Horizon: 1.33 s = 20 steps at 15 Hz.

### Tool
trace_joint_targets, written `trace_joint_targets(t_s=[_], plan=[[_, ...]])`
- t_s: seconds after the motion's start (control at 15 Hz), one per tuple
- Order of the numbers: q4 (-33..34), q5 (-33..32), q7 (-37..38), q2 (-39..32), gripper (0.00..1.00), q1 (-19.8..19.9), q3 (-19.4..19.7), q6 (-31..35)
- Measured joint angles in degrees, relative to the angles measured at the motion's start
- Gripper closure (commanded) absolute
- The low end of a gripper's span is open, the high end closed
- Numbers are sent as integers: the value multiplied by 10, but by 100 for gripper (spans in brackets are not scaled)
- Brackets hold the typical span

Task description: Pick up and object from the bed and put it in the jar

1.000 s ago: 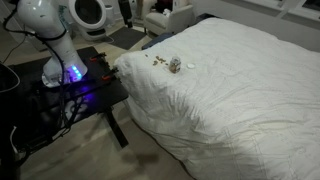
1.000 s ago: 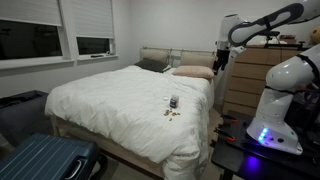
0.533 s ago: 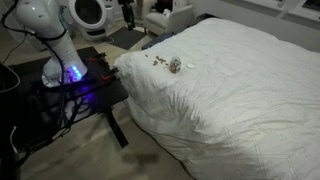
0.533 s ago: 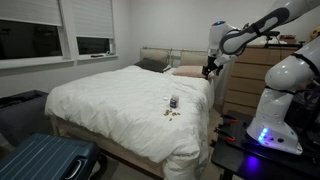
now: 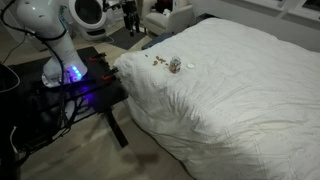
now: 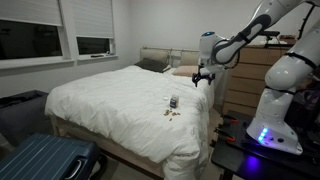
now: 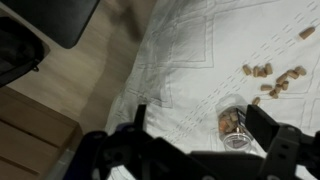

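The bed (image 5: 240, 90) has a rumpled white duvet and fills both exterior views (image 6: 110, 95). The small glassy jar (image 5: 175, 65) stands on it near the edge, also in an exterior view (image 6: 173, 102). In the wrist view the jar (image 7: 233, 125) holds tan bits. Several small tan cork-like pieces (image 7: 270, 80) lie scattered beside it (image 5: 157, 61) (image 6: 171, 113). My gripper (image 6: 203, 76) hangs in the air above the bed's side, well above the jar. Its two dark fingers are spread open and empty (image 7: 200, 125).
The robot base stands on a black table (image 5: 95, 85) beside the bed. A wooden dresser (image 6: 245, 80) is behind the arm. Pillows (image 6: 190, 71) lie at the headboard. A blue suitcase (image 6: 45, 160) stands at the bed's foot. Wood floor (image 7: 90, 70) borders the bed.
The arm has swung down and toward the bed, from up near the dresser to just over the bed's side. The jar and pieces have not moved.
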<state>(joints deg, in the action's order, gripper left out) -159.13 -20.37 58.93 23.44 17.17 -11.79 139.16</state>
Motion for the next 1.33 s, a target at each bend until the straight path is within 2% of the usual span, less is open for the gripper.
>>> trace_joint_targets(t_s=[0.4,0.73,1.0,1.33], plan=[[11,-28,141,-76,0,-15,-9,72],[22,-103,261,-120,0,-24,-8,108],[13,-148,315,-125,0,-29,17,134],[2,-180,382,-137,0,-6,25,208]])
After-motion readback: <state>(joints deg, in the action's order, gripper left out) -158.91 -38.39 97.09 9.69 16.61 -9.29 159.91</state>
